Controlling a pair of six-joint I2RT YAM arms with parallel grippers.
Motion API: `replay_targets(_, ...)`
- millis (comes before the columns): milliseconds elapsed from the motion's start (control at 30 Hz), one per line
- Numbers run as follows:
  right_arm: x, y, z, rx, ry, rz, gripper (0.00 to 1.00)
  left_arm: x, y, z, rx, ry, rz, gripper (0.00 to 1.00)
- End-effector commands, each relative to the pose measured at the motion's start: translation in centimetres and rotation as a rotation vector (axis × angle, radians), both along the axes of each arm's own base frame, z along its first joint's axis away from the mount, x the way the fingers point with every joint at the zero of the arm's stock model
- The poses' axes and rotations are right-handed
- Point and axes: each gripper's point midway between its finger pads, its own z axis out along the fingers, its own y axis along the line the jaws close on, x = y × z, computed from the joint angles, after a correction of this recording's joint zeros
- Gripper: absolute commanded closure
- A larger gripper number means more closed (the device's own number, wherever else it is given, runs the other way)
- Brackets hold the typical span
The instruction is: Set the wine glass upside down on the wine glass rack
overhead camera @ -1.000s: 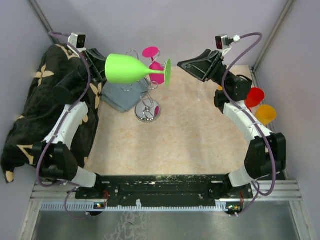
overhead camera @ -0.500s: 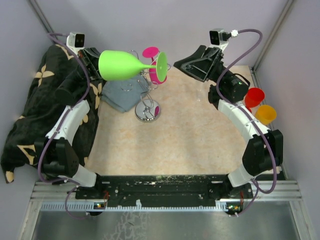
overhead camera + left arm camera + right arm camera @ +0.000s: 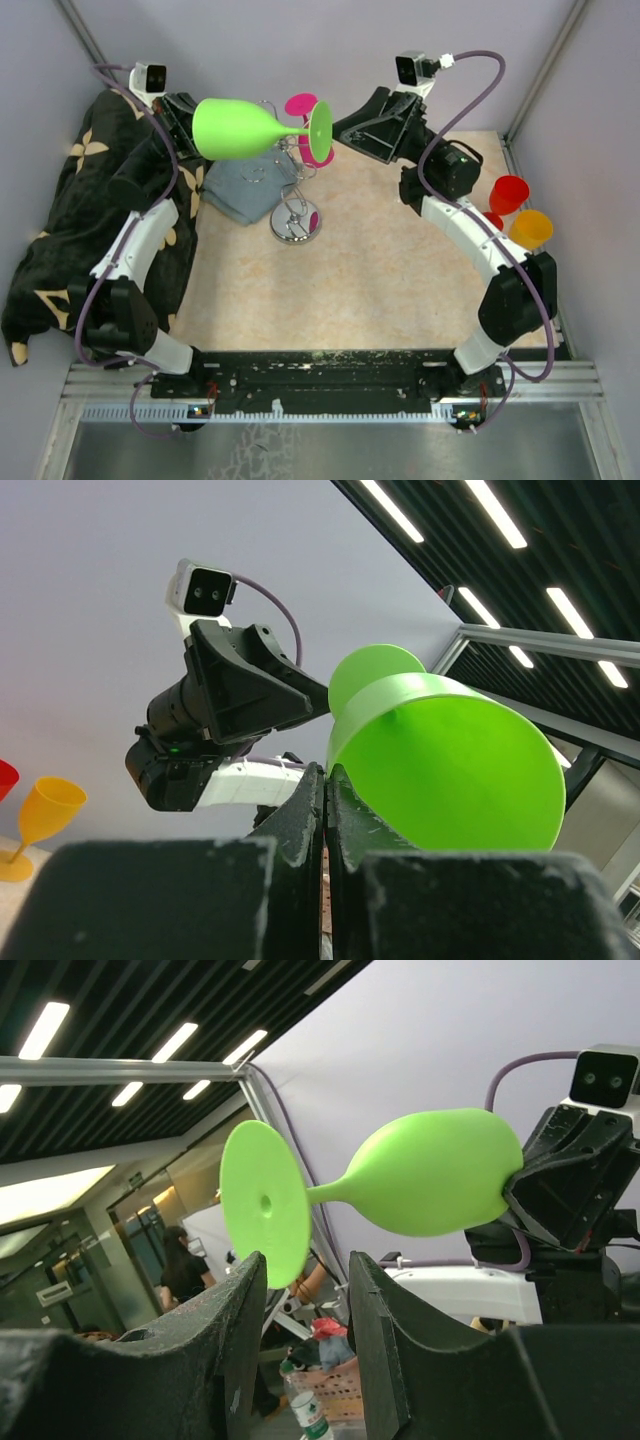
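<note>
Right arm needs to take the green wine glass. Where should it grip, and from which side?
Probably the rim of the foot, coming in from the foot's side. The green wine glass lies level with its bowl end held by the left gripper. That leaves the foot and stem free, facing the right gripper, whose jaws stand open.

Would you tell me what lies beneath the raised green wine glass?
From above, the wire rack with a pink glass and a grey cloth show below the green wine glass; the rack's upper arms are partly covered.
</note>
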Motion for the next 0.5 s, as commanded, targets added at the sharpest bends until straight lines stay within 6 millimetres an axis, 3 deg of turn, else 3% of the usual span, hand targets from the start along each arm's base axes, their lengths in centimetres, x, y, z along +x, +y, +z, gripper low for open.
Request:
replay_targets(0, -1.3, 0.2, 1.4, 0.032, -0.072, -0.007, 0.60, -4.0, 0.7, 2.0, -0.033, -0.182, 0.000, 0.99)
replay_targets(467, -2.8, 0.8, 2.2, 0.042, -0.084, 0.032, 0.61, -3.5, 0.6, 1.3, -0.029, -0.169, 0.009, 0.98)
